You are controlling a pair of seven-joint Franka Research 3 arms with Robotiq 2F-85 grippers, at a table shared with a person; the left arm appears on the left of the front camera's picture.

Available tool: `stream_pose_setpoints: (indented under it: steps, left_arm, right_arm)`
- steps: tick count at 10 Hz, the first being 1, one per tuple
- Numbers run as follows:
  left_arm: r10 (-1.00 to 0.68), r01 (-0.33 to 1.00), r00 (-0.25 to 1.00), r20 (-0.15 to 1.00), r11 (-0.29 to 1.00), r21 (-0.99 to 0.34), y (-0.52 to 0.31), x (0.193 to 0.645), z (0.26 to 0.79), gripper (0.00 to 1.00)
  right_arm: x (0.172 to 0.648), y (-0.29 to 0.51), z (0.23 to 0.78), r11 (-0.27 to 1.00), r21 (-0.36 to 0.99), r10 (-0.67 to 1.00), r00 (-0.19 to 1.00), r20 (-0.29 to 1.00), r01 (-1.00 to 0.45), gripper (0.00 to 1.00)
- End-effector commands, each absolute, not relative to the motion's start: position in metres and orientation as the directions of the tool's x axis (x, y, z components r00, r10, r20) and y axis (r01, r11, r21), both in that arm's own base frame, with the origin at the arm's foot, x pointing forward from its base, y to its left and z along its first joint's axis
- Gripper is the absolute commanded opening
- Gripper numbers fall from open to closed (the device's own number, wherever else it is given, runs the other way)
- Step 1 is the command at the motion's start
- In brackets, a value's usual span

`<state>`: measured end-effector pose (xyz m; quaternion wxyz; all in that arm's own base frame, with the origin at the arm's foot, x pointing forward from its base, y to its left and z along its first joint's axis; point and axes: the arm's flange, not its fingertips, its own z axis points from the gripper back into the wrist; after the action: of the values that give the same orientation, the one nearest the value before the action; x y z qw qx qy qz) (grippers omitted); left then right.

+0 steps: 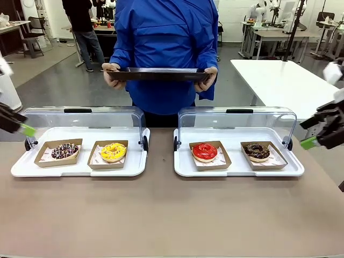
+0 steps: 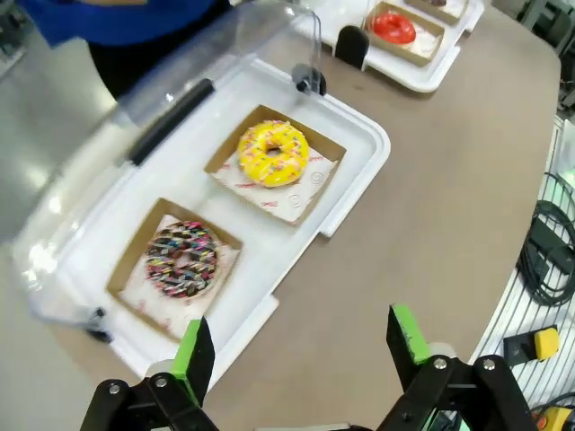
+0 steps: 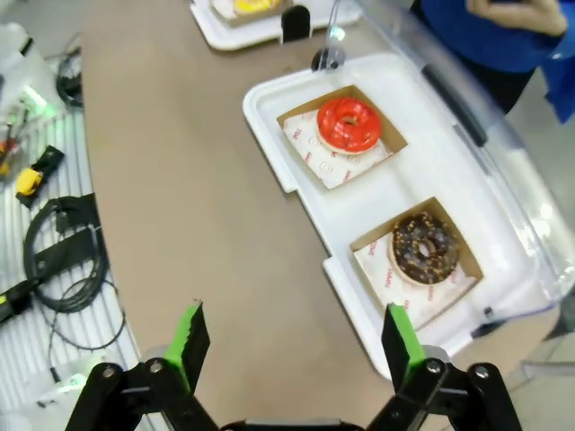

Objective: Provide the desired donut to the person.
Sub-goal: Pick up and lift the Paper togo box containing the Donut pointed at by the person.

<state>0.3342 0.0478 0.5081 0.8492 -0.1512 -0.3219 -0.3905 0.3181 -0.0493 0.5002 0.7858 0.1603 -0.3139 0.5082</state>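
Pincer on left (image 2: 298,332) wide open, empty; pincer on right (image 3: 293,323) likewise.

Brown tabletop (image 1: 161,215) carries 2 white display trays — left tray (image 1: 80,170), right tray (image 1: 236,172) — each with a clear lid (image 1: 80,118) raised at its far edge. A white table (image 1: 279,80) stands beyond. Black cables (image 3: 63,242) lie off the tabletop's edge.

bright, even light bathes the worktop (image 1: 161,215), shadows soft; glare streaks the blurred clear lid (image 2: 81,180) at nine o'clock, wrist views bending at the edges.
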Motion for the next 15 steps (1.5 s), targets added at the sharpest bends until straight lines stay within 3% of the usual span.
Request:
stream_pose_setpoints:
  steps: [1,6,15]
  left_arm:
    - [-0.551,0.771,0.416,0.723,0.636,0.041,0.038,0.214,0.426,1.00]
    - [-0.487,0.735,0.324,0.811,0.669,0.108,0.044,0.203,0.439,1.00]
    - [-0.463,0.744,0.246,0.851,0.653,0.140,0.047,0.208,0.442,1.00]
  right_arm:
    - [0.312,-0.045,0.482,0.450,-0.062,0.651,0.280,0.705,-0.891,1.00]
    - [0.312,-0.046,0.490,0.497,-0.062,0.567,0.270,0.778,-0.865,1.00]
    - [0.307,-0.044,0.490,0.485,-0.118,0.524,0.180,0.832,-0.867,1.00]
